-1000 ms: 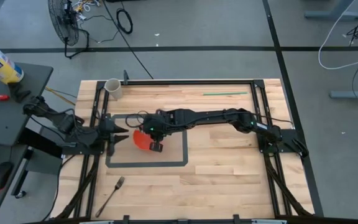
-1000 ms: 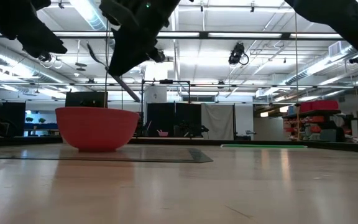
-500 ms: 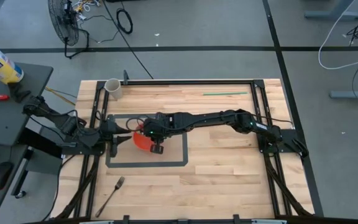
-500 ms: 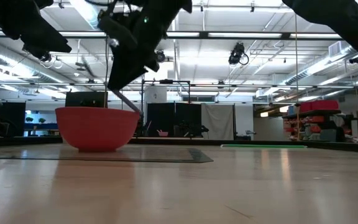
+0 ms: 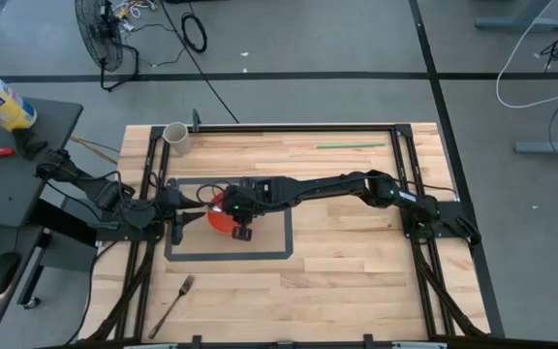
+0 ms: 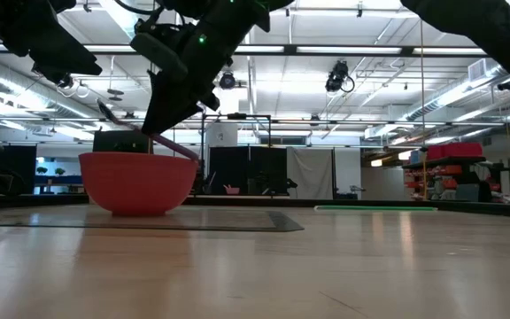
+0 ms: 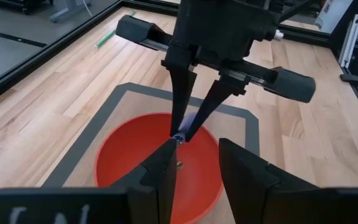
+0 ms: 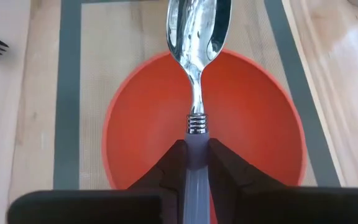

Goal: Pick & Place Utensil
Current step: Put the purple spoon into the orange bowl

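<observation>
My right gripper [image 5: 232, 207] hangs over the red bowl [image 5: 217, 217], shut on a spoon [image 8: 197, 37] that has a shiny metal head and a lavender handle. In the low view the spoon [image 6: 113, 115] slants just above the red bowl [image 6: 137, 182], its head toward the table's left. The bowl stands on a grey-framed mat [image 5: 277, 250]. My left gripper [image 7: 197, 177] waits open at the bowl's left side, its fingers level and pointing at the red bowl [image 7: 135, 155]. A fork [image 5: 172, 302] lies on the table near its near-left corner. My right gripper pinches the spoon's lavender handle [image 8: 196, 144] between its two fingers, just behind the ribbed metal collar. The fingers [image 7: 178, 93] come down from above, slanting toward the table's left. The spoon is lifted clear over the bowl, tilted, its head [image 6: 106, 110] higher than its handle [image 6: 180, 149].
A pale cup [image 5: 175, 136] stands at the far-left corner. A thin green stick [image 5: 352, 146] lies along the far edge. Black rails [image 5: 407, 174] border the tabletop on both sides. Bare wood lies to the right of the mat and toward the near edge.
My right gripper has moved down toward the red bowl and slightly toward the table's left. It has tipped, so the spoon now lies flatter, close above the bowl's rim. The gripper has stayed shut on the handle.
</observation>
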